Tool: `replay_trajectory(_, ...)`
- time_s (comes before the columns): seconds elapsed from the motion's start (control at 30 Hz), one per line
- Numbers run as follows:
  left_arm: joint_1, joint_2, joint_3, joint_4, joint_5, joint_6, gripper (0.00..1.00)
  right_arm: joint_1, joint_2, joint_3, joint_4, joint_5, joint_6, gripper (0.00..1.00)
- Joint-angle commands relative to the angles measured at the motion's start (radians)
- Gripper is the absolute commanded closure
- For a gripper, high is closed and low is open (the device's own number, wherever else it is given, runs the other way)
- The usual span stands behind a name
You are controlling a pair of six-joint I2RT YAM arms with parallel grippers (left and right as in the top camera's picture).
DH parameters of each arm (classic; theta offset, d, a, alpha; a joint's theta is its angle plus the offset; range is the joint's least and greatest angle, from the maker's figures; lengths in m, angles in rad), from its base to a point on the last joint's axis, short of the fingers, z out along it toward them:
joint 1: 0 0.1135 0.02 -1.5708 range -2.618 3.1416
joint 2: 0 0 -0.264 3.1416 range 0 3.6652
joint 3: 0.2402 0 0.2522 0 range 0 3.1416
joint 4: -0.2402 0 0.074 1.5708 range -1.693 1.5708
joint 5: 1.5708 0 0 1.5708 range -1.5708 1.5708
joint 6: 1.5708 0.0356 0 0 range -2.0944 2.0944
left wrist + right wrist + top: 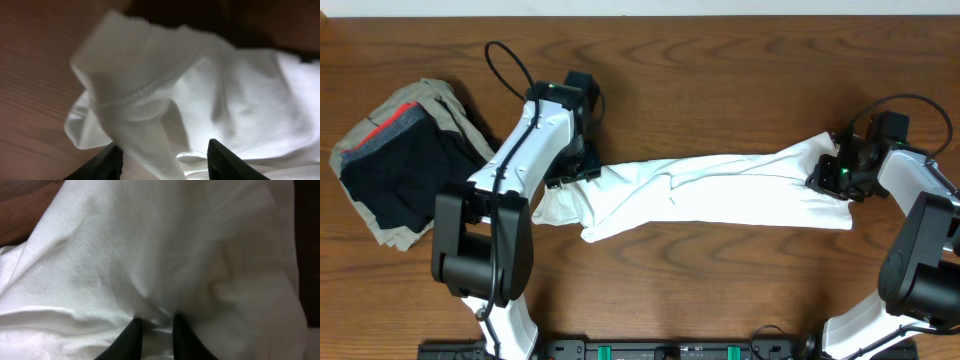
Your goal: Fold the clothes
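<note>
1. A white T-shirt [720, 190] lies in a long, rumpled band across the wooden table [720, 60], with one end at each gripper.
2. The right gripper [154, 339] has its jaws nearly pressed together, pinching a ridge of shirt fabric at their tips. The rest of the cloth fans out ahead of them.
3. The left gripper [165, 166] has its jaws spread. A bunched, seamed edge of the shirt lies between and just ahead of them, not pinched.
4. The step in hand looks like gripping the left end. It would go best with the seamed edge centred between the left jaws before they close, so that every layer is caught and not just one loose flap.
5. The right pinch should hold firm, so the band can be drawn flat without slipping.
6. A pile of folded garments [390, 170] sits well apart, out to the side of the left jaws away from the shirt. The shirt should be kept off it.
</note>
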State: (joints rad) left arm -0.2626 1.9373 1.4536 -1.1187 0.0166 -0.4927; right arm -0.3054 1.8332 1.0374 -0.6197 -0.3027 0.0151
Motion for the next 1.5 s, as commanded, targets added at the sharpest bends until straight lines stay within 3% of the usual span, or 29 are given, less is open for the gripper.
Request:
replay_trajectory(0.0,0.004,0.011,-0.058,0.011,0.051,-0.011,0.46,0.003,0.018,-0.029,-0.019,0.068,0.013,0.79)
replay_trajectory(0.13,0.004,0.011,-0.115,0.076,0.106,-0.01,0.47,0.003,0.018,-0.029,-0.019,0.068,0.013,0.79)
replay_trajectory(0.47,0.018,0.008,-0.076,0.139,0.099,0.067,0.68,0.003,0.018,-0.029,-0.02,0.068,0.013,0.8)
replay_trajectory(0.8,0.161,0.007,-0.047,0.183,0.081,0.07,0.81,0.003,0.018,-0.029,-0.019,0.071,0.013,0.8)
replay_trajectory(0.83,0.17,0.007,-0.047,0.185,0.081,0.074,0.86,0.003,0.018,-0.029,-0.019,0.071,0.013,0.8)
replay_trajectory(1.03,0.182,0.007,-0.047,0.219,0.13,0.109,0.92,0.003,0.018,-0.029,-0.02,0.071,0.013,0.8)
replay_trajectory(1.23,0.181,0.007,-0.047,0.178,0.189,0.115,0.89,0.003,0.018,-0.029,-0.02,0.071,0.013,0.79)
replay_trajectory(1.27,0.181,0.007,-0.047,0.156,0.19,0.115,0.86,0.003,0.018,-0.029,-0.02,0.072,0.013,0.8)
replay_trajectory(1.33,0.181,0.007,-0.047,0.108,0.19,0.115,0.67,0.003,0.018,-0.029,-0.02,0.083,0.013,0.8)
replay_trajectory(1.37,0.181,0.007,-0.047,0.081,0.19,0.115,0.63,0.003,0.018,-0.029,-0.02,0.089,0.013,0.8)
replay_trajectory(1.47,0.181,0.007,-0.047,0.021,0.19,0.114,0.61,0.003,0.018,-0.029,-0.02,0.09,0.013,0.79)
